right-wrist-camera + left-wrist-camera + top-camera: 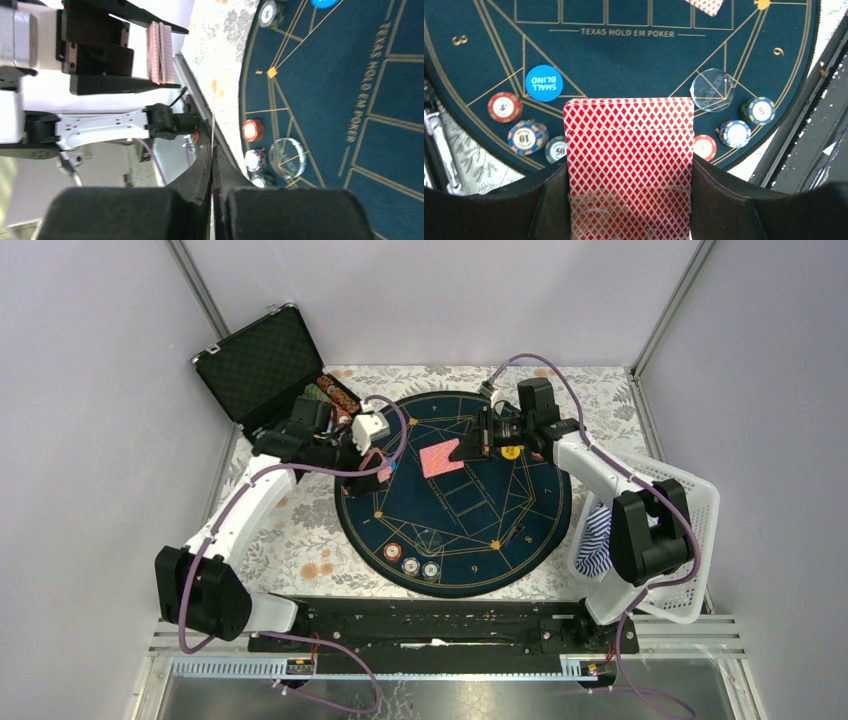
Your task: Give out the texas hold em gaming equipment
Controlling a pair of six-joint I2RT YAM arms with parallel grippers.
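We see a grey-walled booth (100, 390) around a floral-clothed table (300, 530), with a round dark-blue felt poker mat (470, 530) at its centre. An open black hard case (262, 365) stands at the far-left corner and a white plastic basket (700, 510) overhangs the right edge. The left tool (630, 185) is clamped on a deck of red-backed playing cards (629, 145) over the mat's left rim. The right tool (212, 165) pinches a single red-backed card (440, 458) over the mat's far half. Striped poker chips (412, 562) lie at the near rim.

My right gripper (467, 448) pinches a card (440, 458) above the mat (480, 540); my left gripper (386, 466) holds the deck (382, 472) at its left edge.
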